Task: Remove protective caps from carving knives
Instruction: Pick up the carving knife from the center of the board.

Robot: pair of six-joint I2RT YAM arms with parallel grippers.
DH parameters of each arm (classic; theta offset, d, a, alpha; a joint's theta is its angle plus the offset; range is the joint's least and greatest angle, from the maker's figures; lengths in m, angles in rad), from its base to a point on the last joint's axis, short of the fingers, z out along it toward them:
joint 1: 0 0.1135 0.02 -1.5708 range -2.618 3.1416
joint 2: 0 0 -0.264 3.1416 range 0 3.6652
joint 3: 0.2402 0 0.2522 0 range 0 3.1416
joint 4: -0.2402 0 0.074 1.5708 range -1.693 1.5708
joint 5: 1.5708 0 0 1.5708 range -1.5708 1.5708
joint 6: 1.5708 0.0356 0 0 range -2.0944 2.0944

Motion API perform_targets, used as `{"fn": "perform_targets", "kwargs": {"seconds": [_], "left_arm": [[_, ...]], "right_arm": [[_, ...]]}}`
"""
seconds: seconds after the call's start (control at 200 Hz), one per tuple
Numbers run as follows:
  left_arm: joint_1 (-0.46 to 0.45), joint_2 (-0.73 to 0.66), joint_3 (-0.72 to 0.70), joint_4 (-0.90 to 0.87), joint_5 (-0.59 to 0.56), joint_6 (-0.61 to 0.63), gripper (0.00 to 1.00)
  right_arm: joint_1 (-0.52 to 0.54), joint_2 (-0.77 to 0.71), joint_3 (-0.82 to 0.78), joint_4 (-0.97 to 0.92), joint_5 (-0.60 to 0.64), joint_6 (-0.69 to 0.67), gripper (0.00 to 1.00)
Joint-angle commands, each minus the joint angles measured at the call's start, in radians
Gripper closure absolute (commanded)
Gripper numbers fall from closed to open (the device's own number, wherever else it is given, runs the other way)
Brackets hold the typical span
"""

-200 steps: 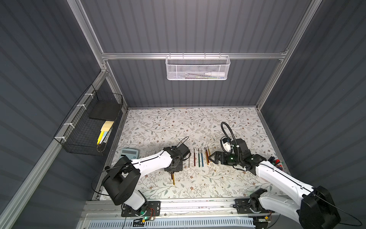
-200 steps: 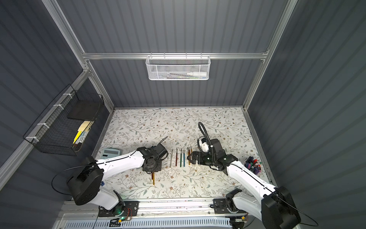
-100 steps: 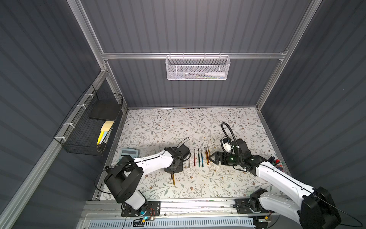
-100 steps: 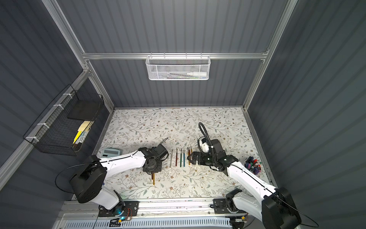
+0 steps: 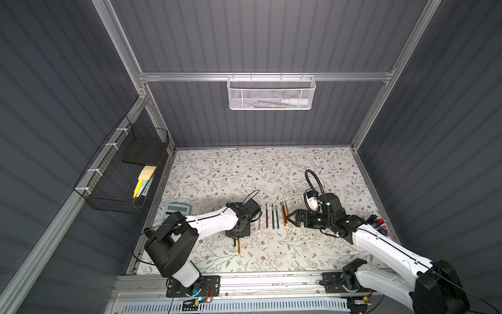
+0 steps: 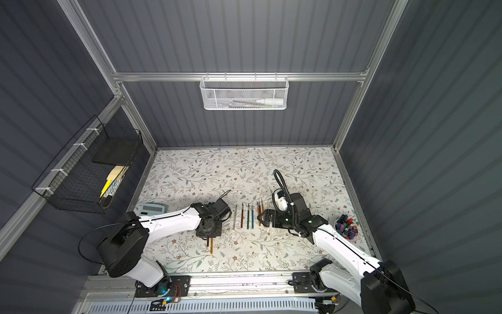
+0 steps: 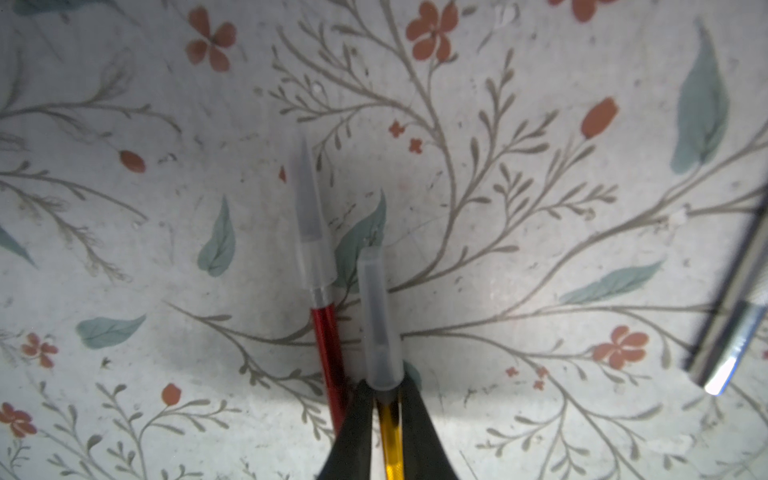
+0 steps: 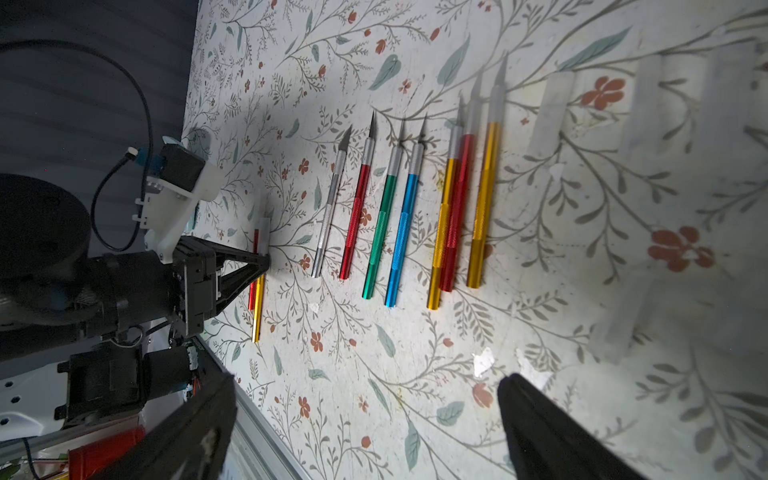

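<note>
My left gripper (image 5: 237, 236) is shut on a gold carving knife (image 7: 390, 436), its fingertips just behind that knife's clear protective cap (image 7: 379, 320). A red knife (image 7: 328, 353) with its own cap (image 7: 311, 220) lies close alongside. To the right lies a row of carving knives (image 5: 273, 218): silver (image 8: 328, 216), red, green and blue (image 8: 401, 232) show bare blades, while a gold, red and gold trio (image 8: 457, 199) looks capped. My right gripper (image 5: 292, 217) stands open beside the row's right end, holding nothing. Loose caps (image 8: 552, 108) lie beyond the trio.
A calculator (image 5: 176, 210) lies at the table's left edge. A cup of markers (image 6: 346, 227) stands at the right edge. A black wire basket (image 5: 122, 174) hangs on the left wall and a white mesh basket (image 5: 270, 93) on the back rail.
The left jaws have closed in on the gold knife's handle. Both arms stay almost where they were.
</note>
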Motion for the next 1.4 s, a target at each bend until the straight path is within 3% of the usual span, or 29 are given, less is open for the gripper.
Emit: {"fn": "perform_targets", "kwargs": {"seconds": [0.0, 0.275, 0.415, 0.66, 0.871, 1.071, 1.396], "left_arm": [[0.005, 0.014, -0.025, 0.011, 0.017, -0.011, 0.84], [0.005, -0.004, -0.008, 0.056, 0.064, 0.012, 0.91], [0.005, -0.057, 0.026, 0.156, 0.162, 0.062, 0.93], [0.005, -0.083, 0.090, 0.351, 0.378, 0.145, 0.95], [0.005, -0.087, 0.087, 0.492, 0.524, 0.187, 0.96], [0.005, -0.078, 0.062, 0.574, 0.598, 0.187, 0.96], [0.005, -0.070, 0.003, 0.715, 0.671, 0.140, 0.96]], "right_arm": [[0.003, -0.012, -0.012, 0.003, 0.015, 0.001, 0.01], [0.003, -0.004, -0.006, 0.006, 0.049, 0.037, 0.01], [0.005, 0.000, -0.013, 0.071, 0.017, 0.117, 0.02], [0.017, 0.039, -0.023, 0.238, -0.057, 0.230, 0.13], [0.026, 0.078, -0.020, 0.303, -0.054, 0.265, 0.29], [0.027, 0.071, 0.007, 0.273, -0.040, 0.253, 0.40], [0.030, 0.107, 0.046, 0.266, -0.065, 0.238, 0.43]]}}
